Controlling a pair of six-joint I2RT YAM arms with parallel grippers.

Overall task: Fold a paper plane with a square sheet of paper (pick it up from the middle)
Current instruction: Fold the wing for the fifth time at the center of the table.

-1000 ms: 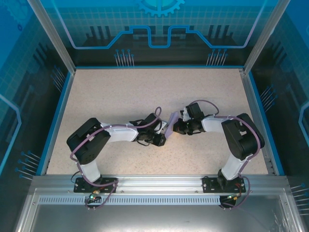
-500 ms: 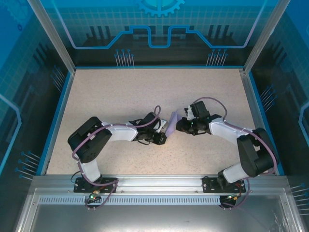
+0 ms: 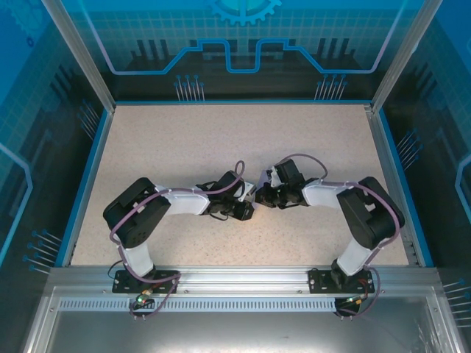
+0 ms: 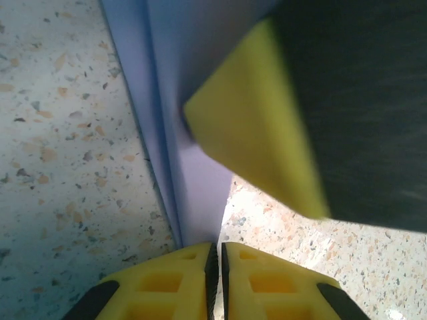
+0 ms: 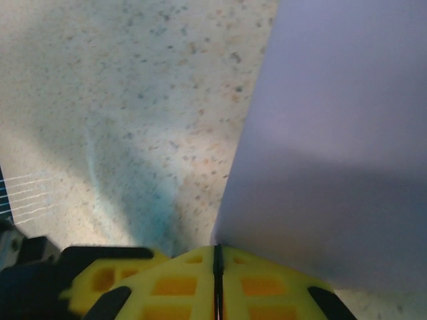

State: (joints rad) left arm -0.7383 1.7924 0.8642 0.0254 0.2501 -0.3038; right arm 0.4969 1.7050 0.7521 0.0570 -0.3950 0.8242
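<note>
Lavender paper point(image 4: 200, 200) sits mid-desk point(image 3: 184, 140) between your arms; left fingers point(image 4: 190, 260) and right fingers point(image 5: 193, 265) are both clenched on it.

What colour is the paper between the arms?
The paper is plain lavender-purple; the right wrist view shows it best.

No words, numbers, labels or brand marks can be read anywhere. The only sign-like graphics are a light-blue gear emblem point(image 3: 246, 9) at the top of the dark back panel point(image 3: 243, 81) and bright blue circuit-style lines point(image 3: 243, 70) printed across that panel, and neither carries any lettering
</note>
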